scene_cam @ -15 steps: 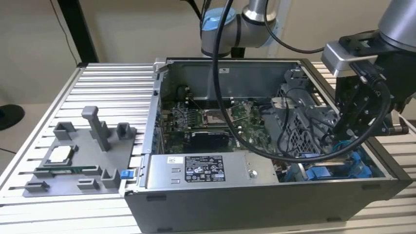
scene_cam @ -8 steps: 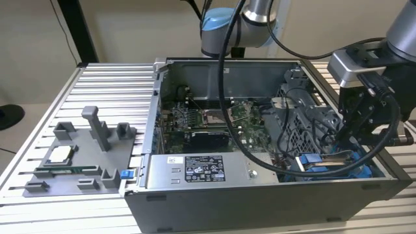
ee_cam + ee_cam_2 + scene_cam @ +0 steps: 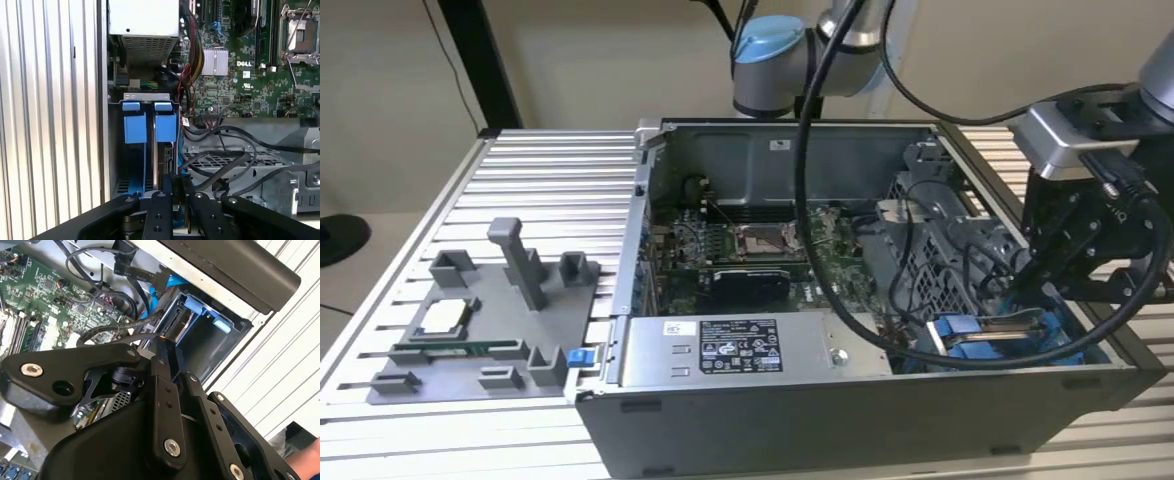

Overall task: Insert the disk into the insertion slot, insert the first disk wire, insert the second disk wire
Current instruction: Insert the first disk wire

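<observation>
Above the open computer case [image 3: 854, 420], at the exterior view's right, the arm [image 3: 847, 40] bends over and points the gripper [image 3: 1067, 285] downward. The blue-framed disk [image 3: 1014, 350] lies just below it.

Second wrist view: the gripper [image 3: 167, 346] points at the insertion slot [image 3: 210, 347], with a braided cable [image 3: 120, 328] just beside it.

First wrist view: directly ahead of the gripper [image 3: 176, 186], the disk [image 3: 162, 157] stands on edge in the insertion slot [image 3: 147, 96]. The gripper is closed.

grey insertion slot [image 3: 148, 96], blue latch tabs [image 3: 135, 129]

Table [image 3: 547, 160] ribbed bare metal; case [image 3: 761, 165] matt grey metal.
</observation>
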